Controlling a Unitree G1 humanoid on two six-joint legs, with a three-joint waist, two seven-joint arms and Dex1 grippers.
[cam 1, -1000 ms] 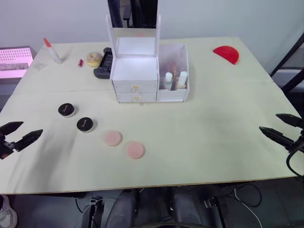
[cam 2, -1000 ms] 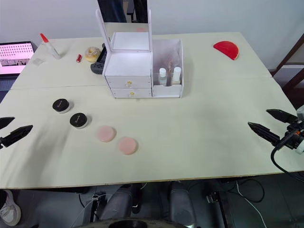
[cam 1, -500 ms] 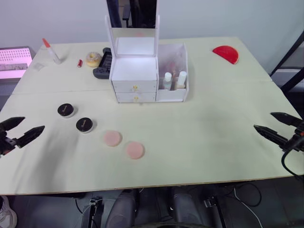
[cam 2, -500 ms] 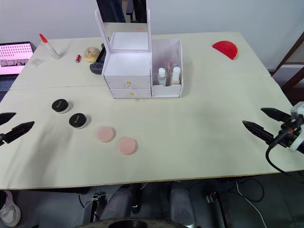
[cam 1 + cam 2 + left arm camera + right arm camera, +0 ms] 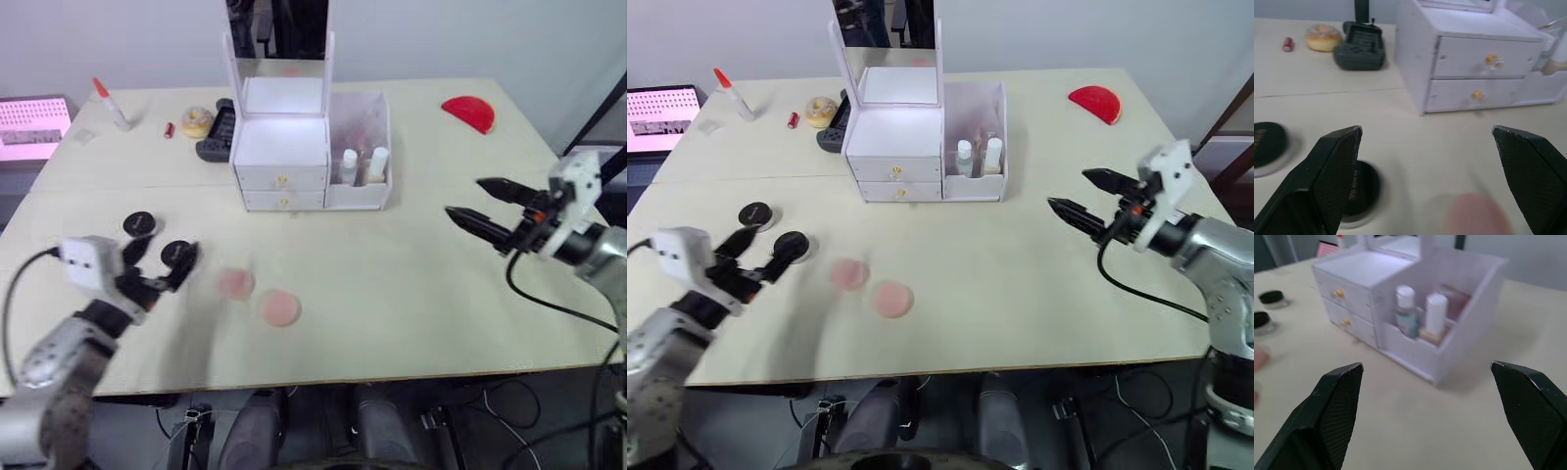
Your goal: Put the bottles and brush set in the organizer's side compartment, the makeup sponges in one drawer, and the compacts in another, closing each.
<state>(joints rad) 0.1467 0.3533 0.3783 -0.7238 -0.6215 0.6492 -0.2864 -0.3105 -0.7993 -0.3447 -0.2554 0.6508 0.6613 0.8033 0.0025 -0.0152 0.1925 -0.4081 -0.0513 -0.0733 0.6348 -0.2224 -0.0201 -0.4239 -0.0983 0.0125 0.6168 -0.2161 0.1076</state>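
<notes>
The organizer (image 5: pixel 282 162) stands at the table's (image 5: pixel 411 294) 12 o'clock, drawers shut, bottles (image 5: pixel 360 164) in its side compartment (image 5: pixel 359 147). Sponges (image 5: pixel 260 297) and compacts (image 5: pixel 157 240) lie at 8 o'clock. The left hand (image 5: pixel 756 257) hovers open by the compacts; the right hand (image 5: pixel 1089 197) hangs open at 3 o'clock.

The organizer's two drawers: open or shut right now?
Both shut: the drawers sit flush with the organizer front, gold knobs facing out.

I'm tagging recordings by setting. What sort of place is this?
Probably a lab or test room: a plain table, loose cables on the floor, and an organizer staged for practice.
</notes>
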